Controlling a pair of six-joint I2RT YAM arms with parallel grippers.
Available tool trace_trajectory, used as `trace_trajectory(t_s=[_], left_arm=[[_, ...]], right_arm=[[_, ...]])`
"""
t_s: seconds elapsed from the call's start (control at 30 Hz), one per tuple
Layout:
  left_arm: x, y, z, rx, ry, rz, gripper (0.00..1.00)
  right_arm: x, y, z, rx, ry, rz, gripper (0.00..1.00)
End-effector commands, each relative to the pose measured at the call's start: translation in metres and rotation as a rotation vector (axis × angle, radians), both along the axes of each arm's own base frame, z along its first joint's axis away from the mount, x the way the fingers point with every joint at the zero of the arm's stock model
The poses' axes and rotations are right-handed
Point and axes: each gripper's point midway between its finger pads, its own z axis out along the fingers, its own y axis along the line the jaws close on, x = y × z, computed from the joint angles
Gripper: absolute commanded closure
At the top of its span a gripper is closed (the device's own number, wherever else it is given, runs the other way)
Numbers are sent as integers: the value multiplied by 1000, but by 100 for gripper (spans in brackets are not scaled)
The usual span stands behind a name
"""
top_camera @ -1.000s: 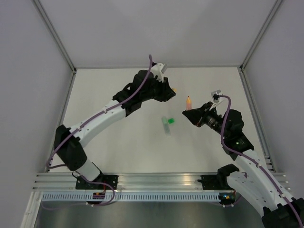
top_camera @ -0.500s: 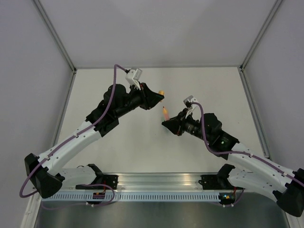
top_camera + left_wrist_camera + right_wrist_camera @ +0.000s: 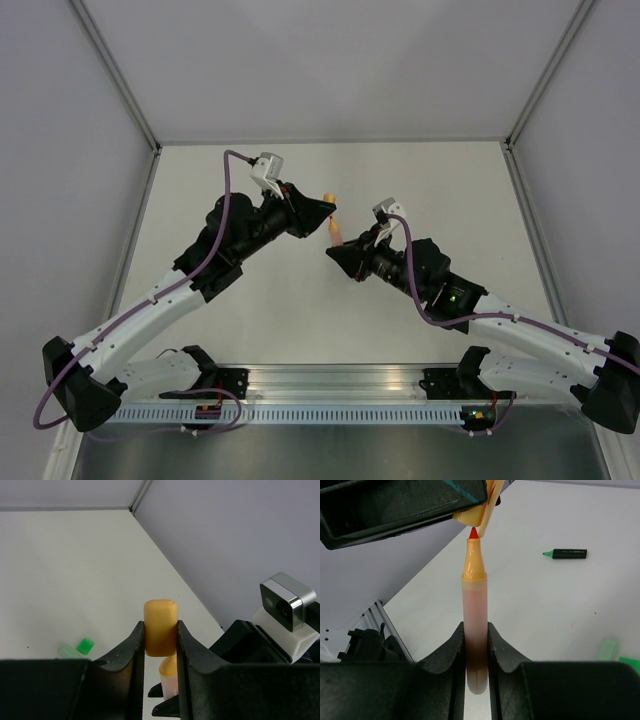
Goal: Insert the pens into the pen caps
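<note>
two robot arms meet in mid-air above a white table [image 3: 260, 310]. the left gripper [image 3: 160, 630] is clenched on an orange cap [image 3: 160, 615]. the right gripper [image 3: 475, 635] is clamped around the barrel of an orange pen [image 3: 474, 580], whose red tip [image 3: 473, 532] points up at the edge of the cap's opening. the tip looks slightly off-centre against the rim, so a push from here could jam it on the lip, tilt the cap between the fingers, or slide the pen back through its grip. a black pen with a green end [image 3: 566, 553] lies on the table, well apart. a small green cap [image 3: 85, 645] lies just beside a pale marker [image 3: 69, 652]. the surface is plain matte white, enclosed by pale grey walls [image 3: 330, 70] with metal corner posts, and an aluminium rail [image 3: 330, 378] runs along the near edge.
</note>
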Motion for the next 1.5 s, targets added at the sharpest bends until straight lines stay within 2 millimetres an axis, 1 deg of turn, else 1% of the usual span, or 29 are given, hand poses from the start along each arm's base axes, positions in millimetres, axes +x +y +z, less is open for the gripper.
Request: trace_trajectory(t_s=[0.0,0.17,0.23,0.33,0.53,0.6,0.7,0.87,0.97,1.03,1.17,1.27,1.47], left_arm=[[-5,2,13,-64,-15,-8,98],[-4,-1,3,-66,-11,-11,98],[-5,-4,-1,-70,-13,-27,98],[-6,-7,-5,-83,-7,-41,98],[-6,-8,-3,-104,-5,-48,98],[-6,-8,-3,-105,-4,-45,98],[-5,-7,-8,-95,5,-33,98],[-3,-5,-14,-82,8,-24,98],[-3,-3,-17,-66,3,-13,98],[-2,-1,-21,-57,-1,-5,98],[-1,0,-25,-46,-3,3,98],[0,1,-22,-51,-12,9,98],[-4,1,-6,-79,-31,-3,98]], right_arm=[[15,-10,40,98,-78,-101,100],[19,-9,48,121,-84,-112,100],[22,-11,51,134,-83,-135,100],[24,-10,51,145,-72,-145,100],[28,-2,48,154,-52,-144,100],[30,-2,48,160,-49,-150,100],[32,-2,48,171,-43,-165,100],[35,2,44,169,-30,-165,100],[38,-4,43,175,-34,-198,100],[39,-8,48,185,-44,-215,100],[37,-9,55,204,-50,-210,100],[35,-5,57,211,-40,-191,100],[35,-5,40,166,-15,-191,100]])
